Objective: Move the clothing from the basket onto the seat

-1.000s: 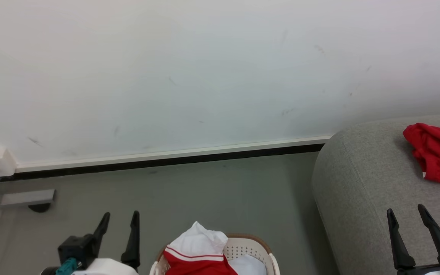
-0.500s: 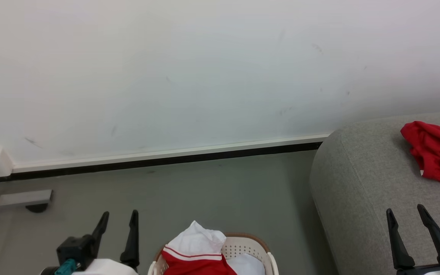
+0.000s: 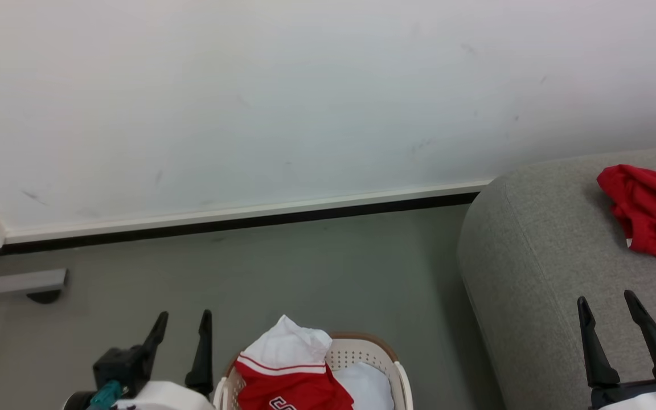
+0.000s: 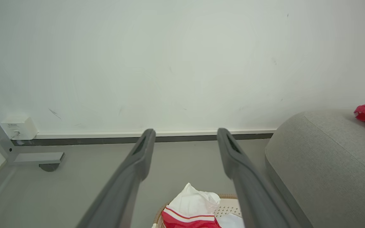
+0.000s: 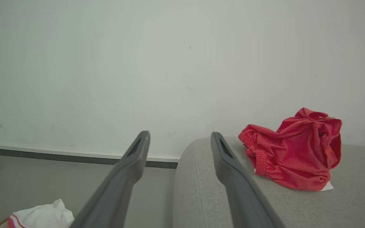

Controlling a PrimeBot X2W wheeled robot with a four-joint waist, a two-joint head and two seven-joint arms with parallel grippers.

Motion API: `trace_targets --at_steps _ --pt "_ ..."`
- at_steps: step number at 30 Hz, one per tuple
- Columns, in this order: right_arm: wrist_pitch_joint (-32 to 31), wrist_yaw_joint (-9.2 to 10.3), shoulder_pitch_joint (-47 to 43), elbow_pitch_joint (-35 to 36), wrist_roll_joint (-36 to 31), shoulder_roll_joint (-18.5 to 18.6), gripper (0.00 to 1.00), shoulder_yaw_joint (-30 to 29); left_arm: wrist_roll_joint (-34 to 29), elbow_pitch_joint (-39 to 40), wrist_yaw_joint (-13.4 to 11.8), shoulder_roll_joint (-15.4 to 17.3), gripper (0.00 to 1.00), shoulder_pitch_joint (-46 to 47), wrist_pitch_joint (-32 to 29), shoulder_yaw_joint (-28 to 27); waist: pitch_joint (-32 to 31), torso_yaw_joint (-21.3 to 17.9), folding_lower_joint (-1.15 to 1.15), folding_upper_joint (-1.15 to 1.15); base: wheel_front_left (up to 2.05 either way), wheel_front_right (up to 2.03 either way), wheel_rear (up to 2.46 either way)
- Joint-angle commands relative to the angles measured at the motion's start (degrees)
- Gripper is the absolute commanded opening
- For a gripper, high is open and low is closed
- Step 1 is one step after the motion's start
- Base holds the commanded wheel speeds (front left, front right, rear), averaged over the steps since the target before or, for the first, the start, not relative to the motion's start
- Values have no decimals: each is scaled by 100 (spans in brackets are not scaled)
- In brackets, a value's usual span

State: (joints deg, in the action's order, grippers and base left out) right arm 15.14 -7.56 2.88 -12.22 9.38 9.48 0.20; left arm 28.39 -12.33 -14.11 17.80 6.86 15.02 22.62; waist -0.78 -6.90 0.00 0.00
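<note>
Grey floor, white wall. Some clothing [image 3: 291, 376] waits in the basket [image 3: 356, 360], one red piece [image 3: 650, 219] by the seat's [image 3: 533, 256] back edge, so left gripper [image 3: 185, 313] and right gripper [image 3: 605, 297] hover spread, empty.

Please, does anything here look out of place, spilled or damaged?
Nothing is spilled or broken. The white-and-red garment is heaped above the rim of the basket, not on the floor. A red garment lies crumpled on the seat, where it belongs. The wall bears faint dark scuffs.
</note>
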Motion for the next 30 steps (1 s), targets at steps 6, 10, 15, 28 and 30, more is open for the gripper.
trace_targets --at_steps 6,10,15,28,30 --pt "1 15 325 198 92 -7 100 0 -234 -191 37 -47 100 575 -323 249 549 -97 0 0 0 0 0" --pt "0 15 638 304 180 -29 100 51 -417 -521 83 -163 100 1152 -662 485 1043 -207 0 0 0 0 0" --pt "0 15 1158 406 268 -50 100 152 -570 -1202 183 -413 100 1913 -1027 754 1679 -387 0 0 0 0 0" --pt "0 15 2469 789 587 -121 100 438 -920 -3430 402 -1018 100 3492 -2023 1391 3359 -912 0 0 0 0 0" --pt "1 15 2626 863 663 -85 100 473 -961 -3729 387 -1069 100 3659 -2077 1431 3596 -988 0 0 0 0 0"
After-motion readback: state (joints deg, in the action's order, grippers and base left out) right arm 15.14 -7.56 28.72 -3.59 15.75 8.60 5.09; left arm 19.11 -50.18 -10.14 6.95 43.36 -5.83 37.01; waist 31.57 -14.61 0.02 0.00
